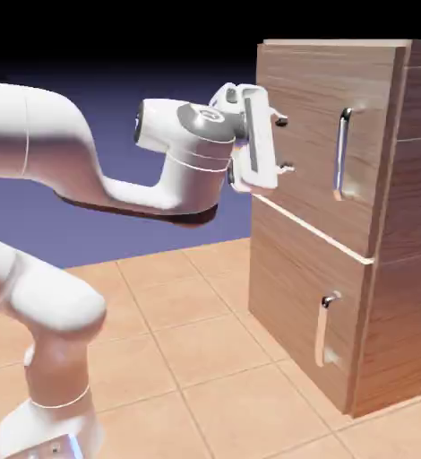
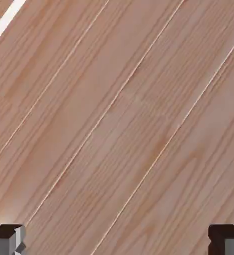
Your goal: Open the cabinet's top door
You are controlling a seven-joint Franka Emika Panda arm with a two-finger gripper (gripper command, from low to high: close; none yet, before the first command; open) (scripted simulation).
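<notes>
Exterior view: cabinet (image 1: 339, 224) fills the right side of the frame, standing on the tan tiled floor (image 1: 178, 359). Top door (image 1: 326, 134) is shut, flush with the lower panel; its long handle (image 1: 342, 154) sits at upper right. The tool (image 1: 282, 142) is held level at centre-top, fingers apart and empty, tips close to the door's left part and well left of the handle. Step in hand, as I judge it: the approach, no grasp yet. Next move calls for shifting right across the door face until the fingers straddle the bar, then closing and pulling.

Hand view: only slanted wood grain of the door (image 2: 119, 114), with both fingertips (image 2: 9, 240) at the bottom corners, nothing between. No handle here; only the exterior view places it.
</notes>
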